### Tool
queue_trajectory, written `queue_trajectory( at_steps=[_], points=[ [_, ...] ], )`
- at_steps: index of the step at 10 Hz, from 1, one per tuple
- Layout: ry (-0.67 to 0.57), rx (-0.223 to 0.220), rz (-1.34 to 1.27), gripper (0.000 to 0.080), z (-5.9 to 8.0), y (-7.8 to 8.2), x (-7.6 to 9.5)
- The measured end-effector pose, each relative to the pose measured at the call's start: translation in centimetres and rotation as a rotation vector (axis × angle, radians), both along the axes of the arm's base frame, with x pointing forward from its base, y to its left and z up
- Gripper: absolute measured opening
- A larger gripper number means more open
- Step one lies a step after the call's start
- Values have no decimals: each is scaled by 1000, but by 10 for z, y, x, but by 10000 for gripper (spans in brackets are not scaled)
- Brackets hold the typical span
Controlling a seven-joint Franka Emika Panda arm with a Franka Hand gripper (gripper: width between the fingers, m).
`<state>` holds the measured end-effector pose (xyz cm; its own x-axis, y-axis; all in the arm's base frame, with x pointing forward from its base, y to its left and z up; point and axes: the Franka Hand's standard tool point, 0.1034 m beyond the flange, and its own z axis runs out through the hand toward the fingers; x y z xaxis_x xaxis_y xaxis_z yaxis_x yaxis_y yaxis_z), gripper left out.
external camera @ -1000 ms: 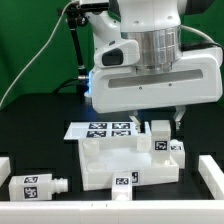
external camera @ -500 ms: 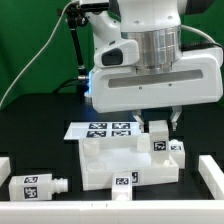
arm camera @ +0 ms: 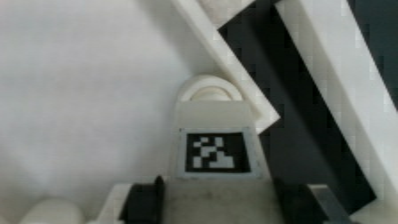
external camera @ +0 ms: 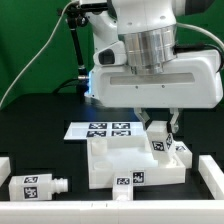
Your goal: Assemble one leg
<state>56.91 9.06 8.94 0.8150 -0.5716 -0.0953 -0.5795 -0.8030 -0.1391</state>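
Observation:
My gripper (external camera: 160, 127) hangs over the near right corner of the large flat white square piece (external camera: 120, 160) and is shut on a leg (external camera: 159, 141), a small white post with a square tag. The leg is tilted at that corner. In the wrist view the leg (arm camera: 217, 140) runs between the two dark fingers (arm camera: 157, 200), tag facing the camera, with the flat white piece (arm camera: 89, 90) beside it. Another leg (external camera: 35, 184) lies on its side at the front of the exterior view's left.
The marker board (external camera: 103, 129) lies flat behind the square piece. White bars stand on the black table at the exterior view's right (external camera: 212, 178) and left edge (external camera: 4, 166). A black stand (external camera: 80, 45) rises at the back.
The flat white piece has shifted a little toward the exterior view's right and turned slightly. The wrist has turned a bit with the leg still held.

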Motion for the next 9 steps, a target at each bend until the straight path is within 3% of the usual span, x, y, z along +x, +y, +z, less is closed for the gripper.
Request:
queue_trajectory(
  at_steps=[2,9],
  points=[
    [-10,23,-258,282,0,1,-3],
    [111,119,-887,282,0,40,-7]
  ],
)
